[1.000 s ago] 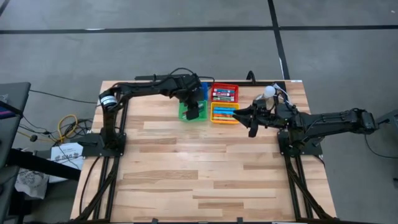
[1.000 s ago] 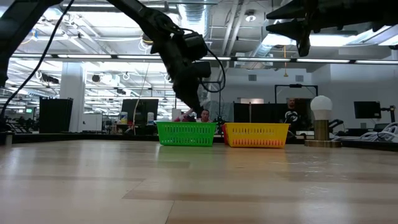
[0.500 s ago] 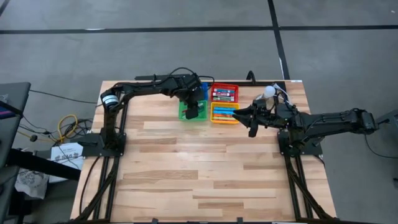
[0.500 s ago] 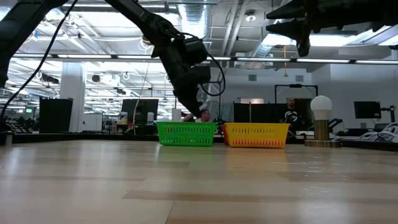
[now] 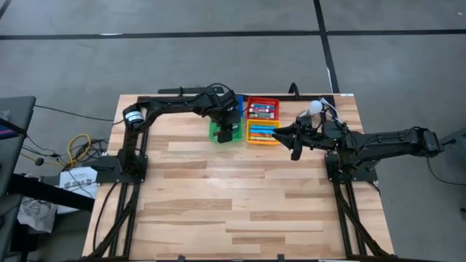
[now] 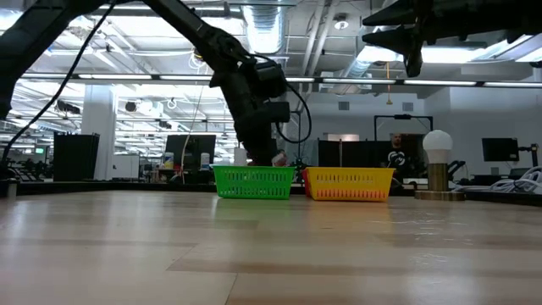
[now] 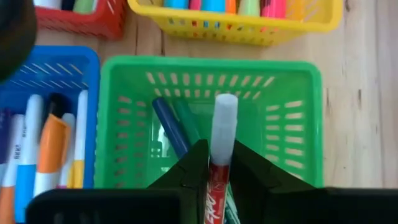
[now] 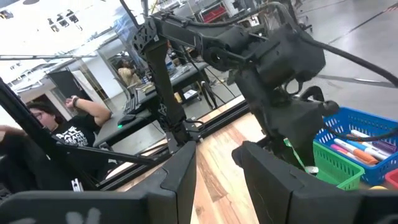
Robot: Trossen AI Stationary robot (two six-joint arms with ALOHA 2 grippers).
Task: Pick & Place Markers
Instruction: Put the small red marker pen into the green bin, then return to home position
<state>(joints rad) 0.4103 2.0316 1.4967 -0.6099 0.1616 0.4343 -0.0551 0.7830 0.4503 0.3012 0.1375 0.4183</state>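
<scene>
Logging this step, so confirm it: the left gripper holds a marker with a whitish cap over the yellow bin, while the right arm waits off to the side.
Not quite. The left gripper holds the marker over the green bin, not the yellow bin, which sits beyond it; the left wrist view shows this. The right gripper does wait to the side.

You see a green bin (image 7: 292,124) beside blue (image 7: 37,81), red (image 7: 87,22) and yellow (image 7: 249,28) bins; the held marker (image 7: 221,143) is red with a white cap.
</scene>
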